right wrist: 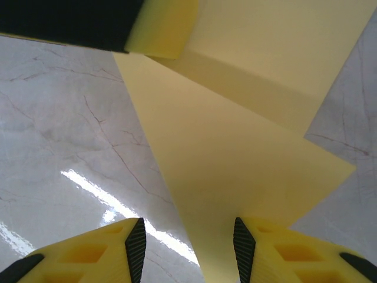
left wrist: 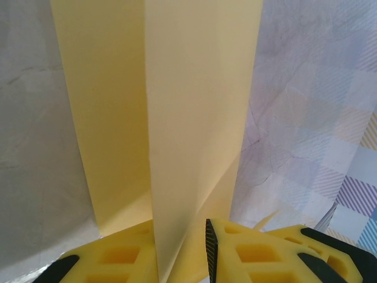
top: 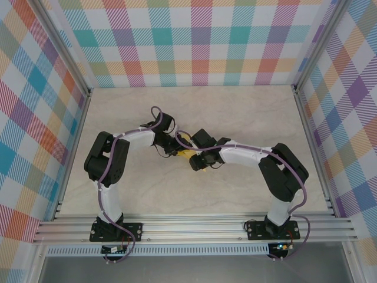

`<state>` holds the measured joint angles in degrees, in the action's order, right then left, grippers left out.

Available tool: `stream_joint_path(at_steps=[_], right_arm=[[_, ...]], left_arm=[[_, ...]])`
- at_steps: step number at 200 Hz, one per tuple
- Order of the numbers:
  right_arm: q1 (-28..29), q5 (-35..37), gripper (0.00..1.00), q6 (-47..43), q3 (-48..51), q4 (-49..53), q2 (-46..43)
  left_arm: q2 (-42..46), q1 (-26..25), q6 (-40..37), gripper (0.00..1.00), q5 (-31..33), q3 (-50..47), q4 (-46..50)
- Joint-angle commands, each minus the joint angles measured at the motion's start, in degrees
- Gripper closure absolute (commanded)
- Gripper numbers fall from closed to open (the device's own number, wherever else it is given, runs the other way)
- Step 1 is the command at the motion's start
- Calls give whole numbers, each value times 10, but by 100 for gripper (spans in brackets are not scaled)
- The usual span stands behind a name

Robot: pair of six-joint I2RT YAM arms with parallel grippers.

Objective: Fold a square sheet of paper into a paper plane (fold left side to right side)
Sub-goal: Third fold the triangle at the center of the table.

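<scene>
The square sheet of paper (top: 186,152) is yellow and folded into narrow layers, held off the table between my two grippers. In the left wrist view the paper (left wrist: 194,118) stands up as a creased flap and runs down between the fingers of my left gripper (left wrist: 181,253), which is partly open. In the right wrist view the paper (right wrist: 235,165) tapers toward my right gripper (right wrist: 188,242). That gripper is open, with the paper against its right pad (right wrist: 242,242) and a gap at the left one. Whether this is the paper plane I cannot tell.
The pale marble tabletop (top: 235,112) lies under both arms. Plaid walls (top: 200,41) close off the back and sides. An aluminium rail (top: 194,227) runs along the near edge. My left gripper's finger (right wrist: 159,23) rests on the paper at the top of the right wrist view.
</scene>
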<state>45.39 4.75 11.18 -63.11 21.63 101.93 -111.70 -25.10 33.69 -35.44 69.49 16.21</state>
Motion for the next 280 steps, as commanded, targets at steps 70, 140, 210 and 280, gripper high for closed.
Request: stream_joint_path(at_steps=[70,140,210,280], right_arm=[[0,35,55,-27,-7,-37,21],[0,44,58,-34,3,-44,30],[0,39,74,-32,14,-50,40],[-2,11,89,-9,28,-68,42]], left_arm=[[9,-6,26,75,1,39,11],[5,-6,34,75,2,46,15],[10,-1,25,73,7,52,31],[48,31,-4,54,9,53,58]])
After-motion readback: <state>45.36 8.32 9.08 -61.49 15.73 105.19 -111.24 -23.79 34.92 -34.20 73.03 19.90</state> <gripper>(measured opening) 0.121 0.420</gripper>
